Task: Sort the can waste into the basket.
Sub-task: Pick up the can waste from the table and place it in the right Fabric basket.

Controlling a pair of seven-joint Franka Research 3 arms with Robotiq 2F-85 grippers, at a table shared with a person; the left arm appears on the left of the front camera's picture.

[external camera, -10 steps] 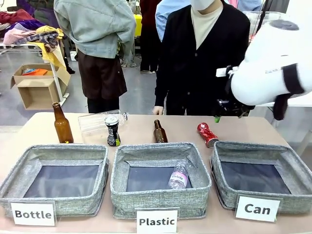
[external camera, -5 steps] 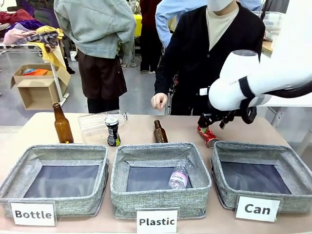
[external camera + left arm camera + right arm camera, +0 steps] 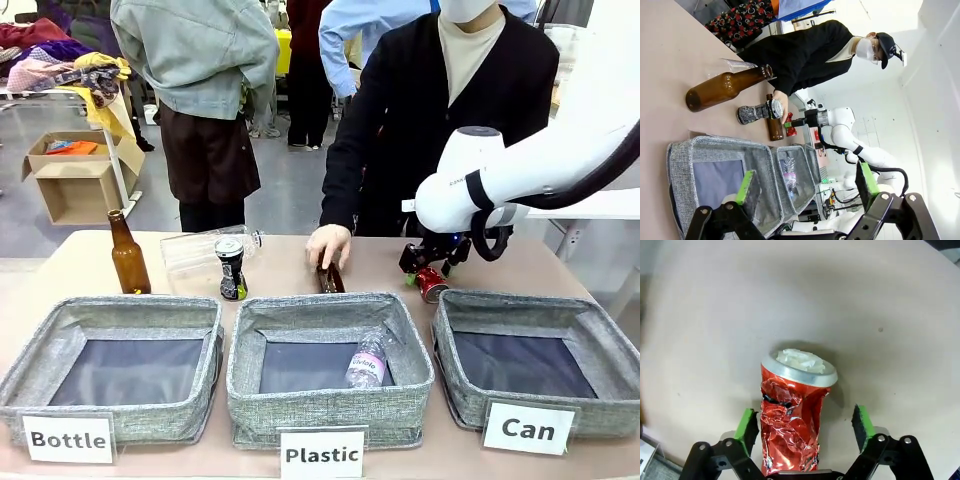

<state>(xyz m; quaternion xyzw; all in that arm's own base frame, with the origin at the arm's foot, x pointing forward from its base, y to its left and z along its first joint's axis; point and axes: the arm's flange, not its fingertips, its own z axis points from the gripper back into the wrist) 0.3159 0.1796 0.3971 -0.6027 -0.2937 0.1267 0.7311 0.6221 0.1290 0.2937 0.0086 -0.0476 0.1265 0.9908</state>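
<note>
Right gripper (image 3: 805, 422) sat low around the red can (image 3: 792, 415), fingers wide open either side, not squeezing it. That can lay on the table (image 3: 560, 262) just behind the Can basket (image 3: 520, 302). Black can (image 3: 231, 267) stood upright, well off to the left. Left gripper (image 3: 807, 187) hung open, empty. The person's hand (image 3: 328, 245) rested on a brown bottle (image 3: 331, 281).
</note>
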